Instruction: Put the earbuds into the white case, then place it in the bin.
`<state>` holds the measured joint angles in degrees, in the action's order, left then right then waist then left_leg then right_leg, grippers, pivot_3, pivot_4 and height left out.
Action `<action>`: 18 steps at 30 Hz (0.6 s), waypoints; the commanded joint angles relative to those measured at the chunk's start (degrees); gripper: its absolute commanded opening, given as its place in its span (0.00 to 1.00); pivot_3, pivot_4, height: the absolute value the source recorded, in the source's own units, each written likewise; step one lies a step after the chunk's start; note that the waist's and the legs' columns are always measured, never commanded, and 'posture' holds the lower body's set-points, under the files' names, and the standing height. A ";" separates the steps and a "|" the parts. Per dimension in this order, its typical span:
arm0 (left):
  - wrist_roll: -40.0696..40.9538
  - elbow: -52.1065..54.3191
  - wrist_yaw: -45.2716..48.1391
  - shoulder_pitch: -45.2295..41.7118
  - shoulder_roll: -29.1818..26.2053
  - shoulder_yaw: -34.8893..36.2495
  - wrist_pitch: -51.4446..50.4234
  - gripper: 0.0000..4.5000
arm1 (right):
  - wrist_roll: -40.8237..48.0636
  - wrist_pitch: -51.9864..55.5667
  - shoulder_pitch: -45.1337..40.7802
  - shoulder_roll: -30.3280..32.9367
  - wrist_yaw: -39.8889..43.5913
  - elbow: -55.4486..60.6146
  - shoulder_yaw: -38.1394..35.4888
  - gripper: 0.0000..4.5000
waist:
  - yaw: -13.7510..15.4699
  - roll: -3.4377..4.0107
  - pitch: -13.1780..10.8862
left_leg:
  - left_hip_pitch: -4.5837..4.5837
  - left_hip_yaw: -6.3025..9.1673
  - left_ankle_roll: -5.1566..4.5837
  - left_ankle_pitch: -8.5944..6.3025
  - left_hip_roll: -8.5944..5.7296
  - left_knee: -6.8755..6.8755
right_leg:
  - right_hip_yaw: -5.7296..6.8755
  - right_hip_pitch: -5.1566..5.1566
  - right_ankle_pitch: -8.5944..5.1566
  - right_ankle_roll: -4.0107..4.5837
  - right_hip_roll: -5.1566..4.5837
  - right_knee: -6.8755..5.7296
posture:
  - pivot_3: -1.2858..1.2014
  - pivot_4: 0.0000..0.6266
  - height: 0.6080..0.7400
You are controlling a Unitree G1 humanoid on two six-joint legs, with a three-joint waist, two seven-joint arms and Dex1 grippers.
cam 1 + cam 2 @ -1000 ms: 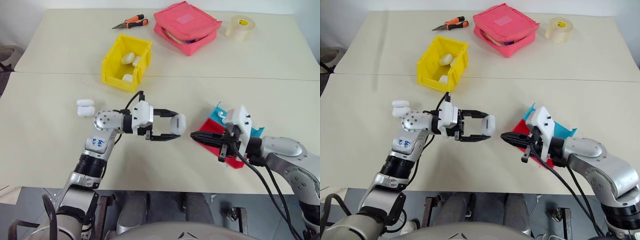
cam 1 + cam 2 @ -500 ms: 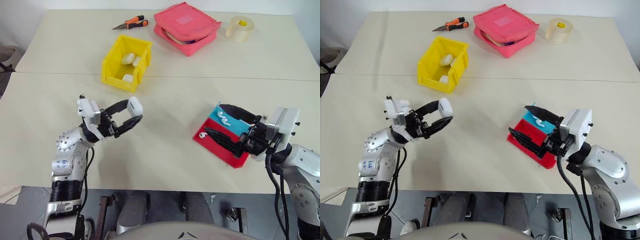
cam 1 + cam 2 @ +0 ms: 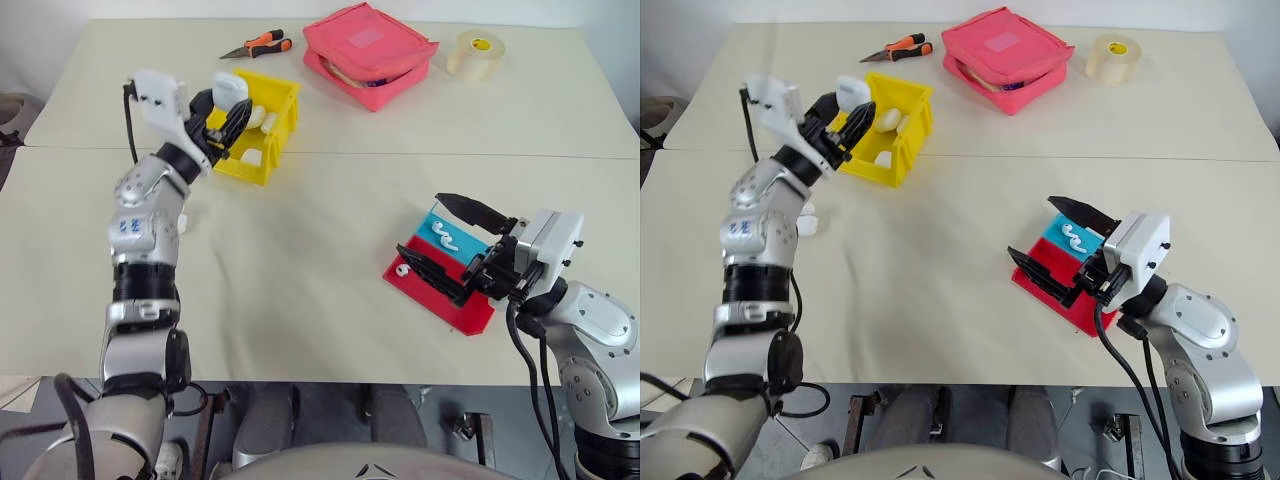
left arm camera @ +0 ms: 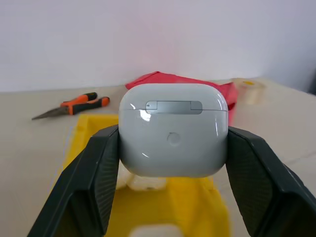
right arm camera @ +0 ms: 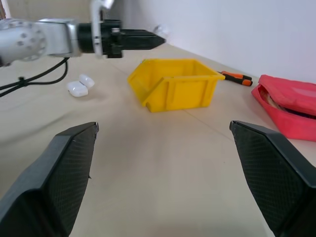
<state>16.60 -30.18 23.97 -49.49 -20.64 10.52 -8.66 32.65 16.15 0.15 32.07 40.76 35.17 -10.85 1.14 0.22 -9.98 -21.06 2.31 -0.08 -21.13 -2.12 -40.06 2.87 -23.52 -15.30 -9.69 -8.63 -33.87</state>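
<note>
Cream table [image 3: 330,230] carrying everything. At the far edge, pink pouch [image 3: 372,52], tape roll [image 3: 473,54] and orange-handled pliers [image 3: 258,44]. Yellow bin [image 3: 262,130] holding several white cases, near the table's seam. Red-and-blue tray [image 3: 440,290] with two earbuds [image 3: 441,236] on its blue part. Left gripper [image 4: 173,148] clamped on the white case [image 4: 173,129], lid closed, raised at the bin's left rim. Right gripper [image 3: 450,245] spread wide, empty, over the tray. Two more cases [image 5: 80,86] left of the bin.
</note>
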 commanded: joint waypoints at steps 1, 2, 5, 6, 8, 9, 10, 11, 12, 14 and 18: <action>-2.33 -5.19 -3.05 -3.31 -0.01 0.23 1.39 0.62 | -0.31 -1.14 -0.54 -0.54 -0.82 0.74 0.41 0.99 | -0.08 0.00 0.00 | 0.01 0.00 0.00 0.00 0.00 0.01 | 0.03 0.00 0.00 0.00 0.00 0.00 | 0.52 0.24 1.00; -2.56 -6.18 -3.25 -4.04 0.10 0.25 1.87 0.70 | -0.37 -1.14 -0.58 -0.56 -0.97 0.84 0.57 1.00 | -0.15 0.00 0.00 | -0.01 0.00 0.00 0.00 0.00 0.02 | 0.04 -0.02 0.00 0.00 0.00 0.00 | 0.52 0.24 1.00; -2.77 -6.78 -3.03 -4.42 0.37 -0.01 2.20 0.91 | -0.60 -1.33 -0.53 -0.45 -1.07 0.83 0.69 1.00 | -0.14 -0.03 -0.02 | -0.03 0.00 0.00 0.00 0.01 0.01 | 0.05 -0.04 0.00 0.00 -0.01 0.00 | 0.52 0.24 1.00; -2.65 -6.20 -2.37 -4.01 0.38 -0.19 1.98 0.98 | -0.70 -1.50 -0.51 -0.39 -0.99 0.62 0.51 1.00 | -0.12 -0.04 -0.02 | -0.04 0.01 0.00 0.00 0.01 0.00 | 0.06 -0.04 0.00 0.00 -0.01 0.00 | 0.52 0.24 1.00; -2.33 -4.62 -1.04 -3.01 0.29 -0.42 1.70 1.00 | -0.84 -1.76 -0.44 -0.25 -0.74 0.24 0.10 1.00 | -0.04 -0.04 -0.02 | -0.04 0.01 0.00 0.00 0.01 -0.01 | 0.06 -0.03 0.00 0.00 -0.01 0.00 | 0.52 0.24 1.00; -1.88 -3.47 0.11 -2.42 0.14 -0.46 1.45 1.00 | -0.83 -1.84 -0.38 -0.26 -0.69 0.17 0.01 1.00 | 0.03 -0.04 -0.02 | -0.03 0.01 0.00 0.00 0.02 -0.02 | 0.06 -0.03 0.00 0.00 -0.01 -0.01 | 0.52 0.24 1.00; -1.75 -2.39 0.89 -1.82 -0.14 -0.48 1.39 1.00 | -0.86 -1.94 -0.26 -0.28 -0.65 0.18 0.06 1.00 | 0.07 -0.04 -0.02 | -0.04 0.01 0.00 0.00 0.01 -0.03 | 0.06 -0.03 0.00 0.00 -0.01 -0.01 | 0.52 0.24 1.00; -0.79 -0.68 2.66 -1.05 -0.38 -0.19 1.32 1.00 | -0.89 -2.05 -0.12 -0.21 -0.51 0.20 0.16 1.00 | 0.09 -0.04 -0.02 | -0.04 0.01 0.00 0.00 0.01 -0.03 | 0.06 -0.02 0.00 0.00 -0.01 -0.01 | 0.52 0.24 1.00; 0.48 1.28 4.82 -0.21 -0.56 0.14 1.10 1.00 | -0.87 -2.18 0.03 -0.14 -0.33 0.19 0.20 1.00 | 0.08 -0.03 -0.02 | -0.04 0.01 0.00 0.00 0.01 -0.03 | 0.06 -0.03 0.00 -0.01 -0.01 -0.01 | 0.52 0.24 1.00; 3.07 6.65 10.26 2.63 -1.76 0.09 -0.02 1.00 | -0.68 -2.41 0.60 0.29 0.49 0.11 0.08 1.00 | 0.02 -0.03 -0.02 | -0.04 0.01 0.00 0.00 0.02 -0.03 | 0.06 -0.03 0.00 -0.01 -0.01 -0.01 | 0.52 0.24 1.00; 3.17 16.17 27.96 12.99 -9.66 -3.47 6.44 1.00 | 0.56 -2.46 2.46 2.17 3.52 -0.10 -1.17 1.00 | -1.06 -0.02 -0.01 | -0.02 0.01 0.01 0.00 0.04 0.02 | 0.06 -0.05 0.00 0.00 -0.01 -0.01 | 0.52 0.24 1.00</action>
<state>19.86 -17.55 45.38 -38.28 -28.23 7.85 -6.35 31.87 14.92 2.04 33.41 42.92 33.88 -9.95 0.08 0.20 -9.99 -21.06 2.31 -0.06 -21.13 -2.05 -40.00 2.93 -23.58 -15.30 -9.68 -8.64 -33.87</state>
